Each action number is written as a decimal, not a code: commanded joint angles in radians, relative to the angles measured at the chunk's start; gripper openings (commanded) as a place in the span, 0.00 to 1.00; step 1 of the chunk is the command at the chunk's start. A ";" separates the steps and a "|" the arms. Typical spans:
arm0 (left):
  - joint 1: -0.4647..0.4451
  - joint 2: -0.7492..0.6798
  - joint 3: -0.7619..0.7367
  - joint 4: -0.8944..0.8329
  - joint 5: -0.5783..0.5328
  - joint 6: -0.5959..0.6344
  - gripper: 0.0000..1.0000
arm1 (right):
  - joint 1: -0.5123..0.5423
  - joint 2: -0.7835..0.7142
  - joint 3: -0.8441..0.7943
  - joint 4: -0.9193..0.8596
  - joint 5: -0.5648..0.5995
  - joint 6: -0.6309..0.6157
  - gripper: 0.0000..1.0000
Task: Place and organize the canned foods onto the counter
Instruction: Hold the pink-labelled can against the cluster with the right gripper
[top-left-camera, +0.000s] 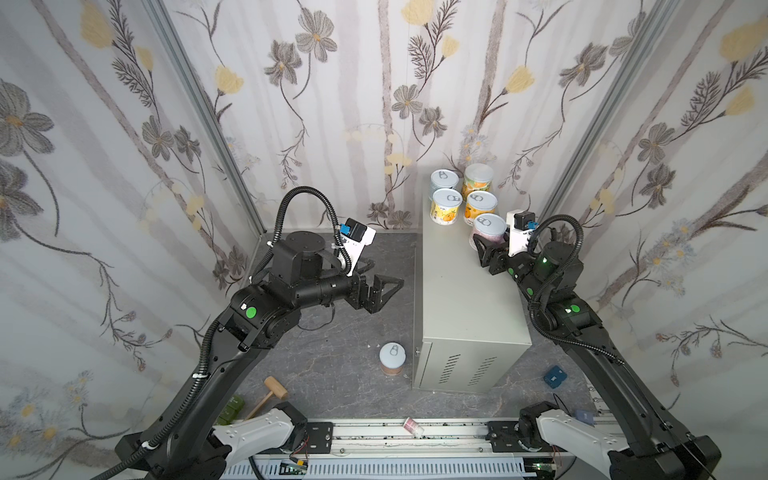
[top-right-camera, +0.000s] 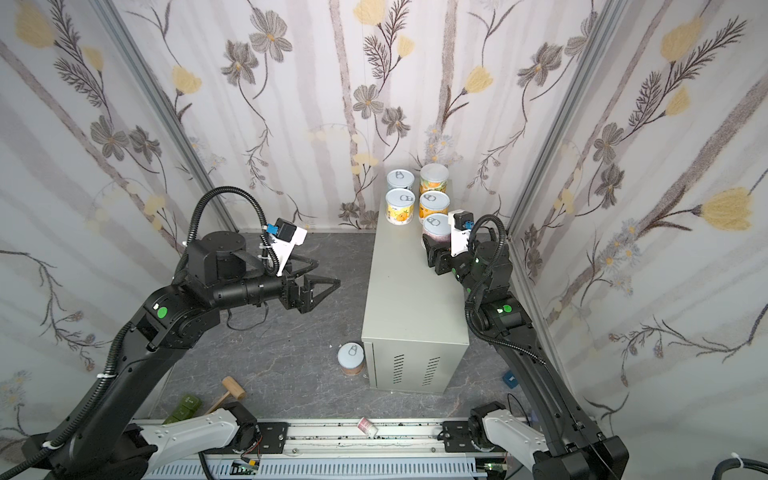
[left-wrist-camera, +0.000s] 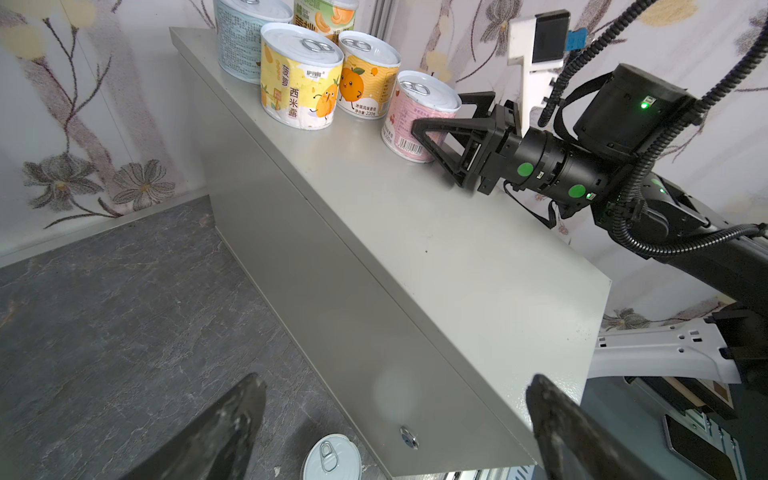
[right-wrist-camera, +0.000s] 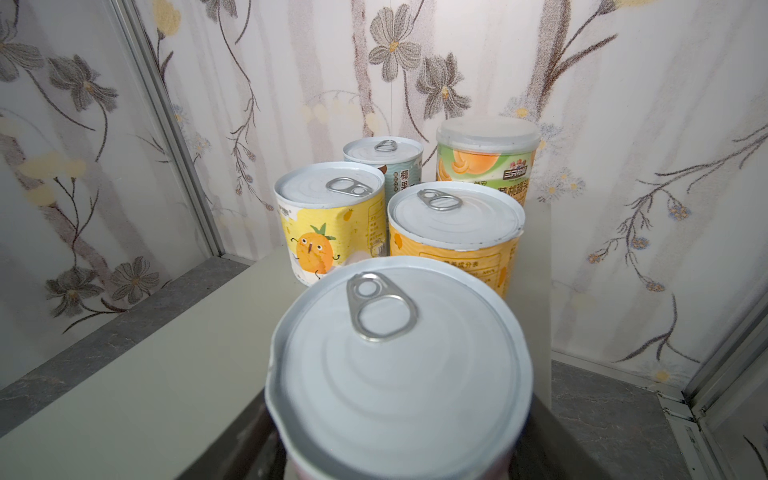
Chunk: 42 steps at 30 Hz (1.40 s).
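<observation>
We hold the pink can w/ the right end effector clamped on its sides; it stands on the bench at 5 o'clock of the four cans. Rigid, prob. weighty, slick label: grip mid-wall. Left end effector gapes empty; last can on floor.

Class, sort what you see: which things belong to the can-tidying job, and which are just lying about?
Job: counter; pale blue can; green-orange can; yellow can; orange can; pink can, in right gripper; peach can, on floor.
Lying about: wooden mallet; green blocks; blue block.
</observation>
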 joint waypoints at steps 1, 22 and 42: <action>0.001 0.001 0.011 0.026 0.019 0.000 1.00 | 0.002 0.007 0.012 0.034 -0.020 -0.015 0.70; 0.001 -0.013 0.007 0.027 0.014 0.004 1.00 | 0.001 0.043 0.041 0.023 -0.008 -0.019 0.70; 0.001 -0.012 0.013 0.028 0.016 0.006 1.00 | 0.000 0.048 0.050 0.015 0.010 -0.032 0.73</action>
